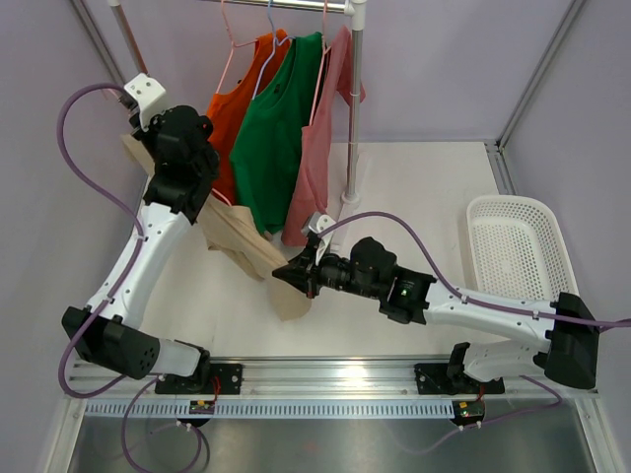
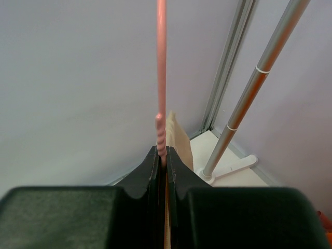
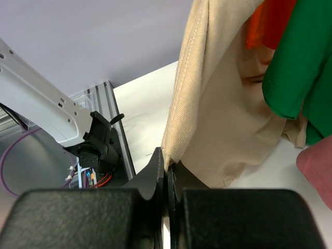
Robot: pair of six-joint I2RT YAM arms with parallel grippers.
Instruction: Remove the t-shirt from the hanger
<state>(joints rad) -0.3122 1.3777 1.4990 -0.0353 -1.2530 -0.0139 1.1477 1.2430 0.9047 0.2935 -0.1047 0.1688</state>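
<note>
A beige t-shirt (image 1: 242, 241) hangs stretched between my two arms, below the rack. My left gripper (image 2: 162, 154) is shut on the pink hanger (image 2: 161, 78) that carries it, with beige cloth (image 2: 179, 140) just behind the fingers. In the top view the left gripper (image 1: 148, 133) sits at the far left by the rack's pole, the hanger hidden by it. My right gripper (image 1: 284, 272) is shut on the shirt's lower hem (image 3: 179, 140) and holds it well above the table; in the right wrist view the gripper (image 3: 167, 165) pinches the ribbed edge.
Orange (image 1: 242, 94), green (image 1: 276, 128) and pink (image 1: 320, 138) shirts hang on the rail beside the metal upright (image 1: 353, 108). A white basket (image 1: 513, 251) lies at the right. The rack's left pole (image 2: 249, 93) and walls stand close to the left gripper.
</note>
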